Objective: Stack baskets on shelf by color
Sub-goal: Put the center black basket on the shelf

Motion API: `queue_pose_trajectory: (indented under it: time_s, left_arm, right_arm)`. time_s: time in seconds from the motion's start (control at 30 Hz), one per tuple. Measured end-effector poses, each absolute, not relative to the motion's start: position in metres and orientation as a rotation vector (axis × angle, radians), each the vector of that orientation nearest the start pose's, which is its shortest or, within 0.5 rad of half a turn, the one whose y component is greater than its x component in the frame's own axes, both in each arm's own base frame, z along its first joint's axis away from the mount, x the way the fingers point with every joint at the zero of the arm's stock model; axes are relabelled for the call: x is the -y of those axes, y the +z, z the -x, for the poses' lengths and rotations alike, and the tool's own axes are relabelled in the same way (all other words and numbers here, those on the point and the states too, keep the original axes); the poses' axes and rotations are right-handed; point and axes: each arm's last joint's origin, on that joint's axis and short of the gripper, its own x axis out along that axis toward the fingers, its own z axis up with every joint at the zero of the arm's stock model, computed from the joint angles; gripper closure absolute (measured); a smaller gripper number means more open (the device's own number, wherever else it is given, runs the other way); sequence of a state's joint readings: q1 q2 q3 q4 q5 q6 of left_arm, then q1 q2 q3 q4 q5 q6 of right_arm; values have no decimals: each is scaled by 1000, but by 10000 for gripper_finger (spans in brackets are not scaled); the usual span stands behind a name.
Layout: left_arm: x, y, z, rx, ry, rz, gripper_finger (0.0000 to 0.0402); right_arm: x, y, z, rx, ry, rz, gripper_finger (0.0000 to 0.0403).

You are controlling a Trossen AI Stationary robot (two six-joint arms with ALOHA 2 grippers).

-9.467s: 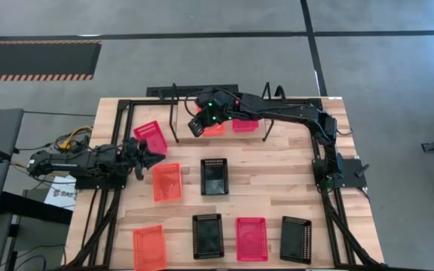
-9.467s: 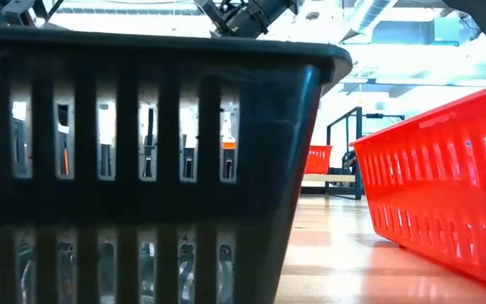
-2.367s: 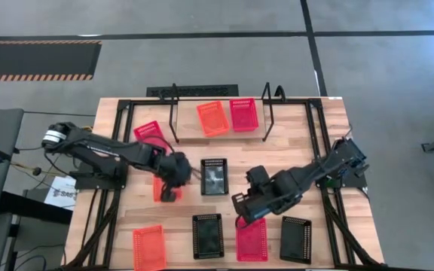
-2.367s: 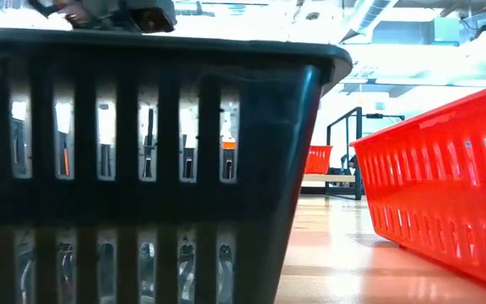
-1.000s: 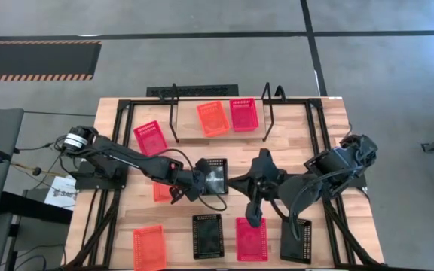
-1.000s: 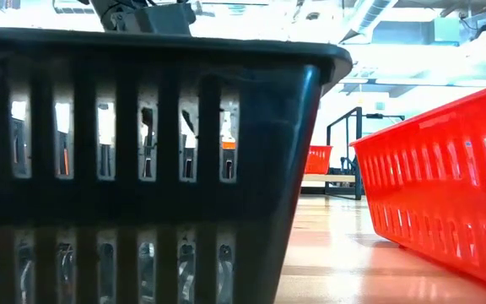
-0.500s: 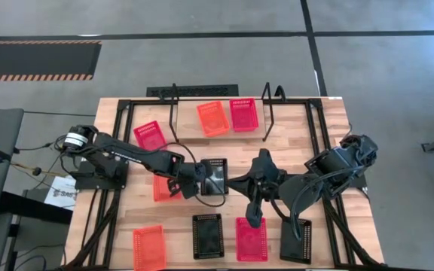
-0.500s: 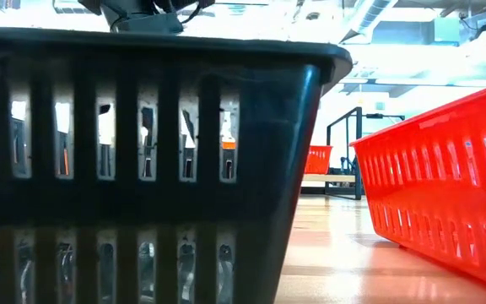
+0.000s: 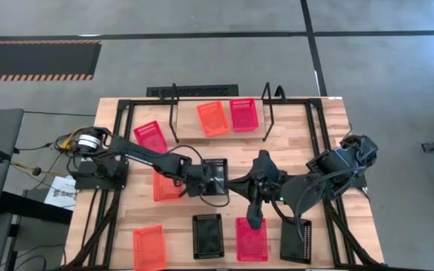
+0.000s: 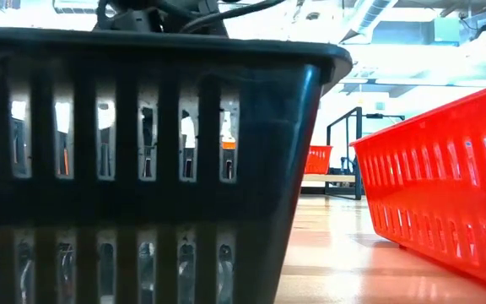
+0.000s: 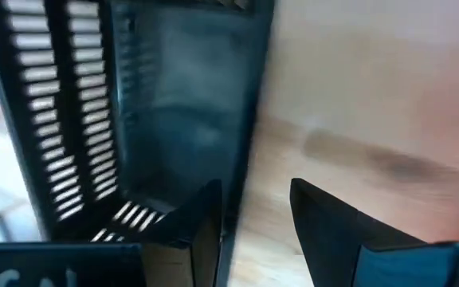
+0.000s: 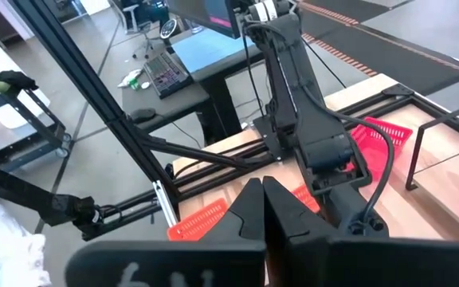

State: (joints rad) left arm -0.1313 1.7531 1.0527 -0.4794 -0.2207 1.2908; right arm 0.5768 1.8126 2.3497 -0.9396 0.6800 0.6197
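Baskets lie scattered over the pale wooden counter; an orange and a red-pink one sit on the shelf at 12 o'clock. Left pincer straddles the middle black basket wall, fingers apart, not clamped. Right pincer hovers pressed together, empty. Grey concrete floor surrounds everything.

black baskets, orange baskets, red-pink baskets

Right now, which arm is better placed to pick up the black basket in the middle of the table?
The left. Its end effector is open astride the rim of the black basket. The right end effector is shut and raised, pointing elsewhere.
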Motion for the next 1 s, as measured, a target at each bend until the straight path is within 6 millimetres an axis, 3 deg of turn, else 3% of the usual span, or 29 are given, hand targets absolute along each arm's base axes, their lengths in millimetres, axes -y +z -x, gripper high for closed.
queue_pose_trajectory:
  time_s: [0.17, 0.37, 0.57, 0.77, 1.0]
  left_arm:
    - [41, 162, -339, -1018, -581, -1398, 274]
    - [47, 181, -349, -1007, -453, -1296, 387]
    - [49, 217, -362, -999, -369, -1114, 400]
    - [48, 268, -371, -1027, -111, -937, 401]
    - [36, 313, -353, -1148, 179, -712, 401]
  right_arm:
    - [-174, 501, -300, -279, -196, -378, 397]
    - [-174, 502, -300, -274, -195, -382, 397]
    - [-174, 502, -300, -276, -196, -380, 397]
    - [-173, 502, -300, -278, -196, -372, 398]
    - [-167, 509, -294, -243, -249, -271, 400]
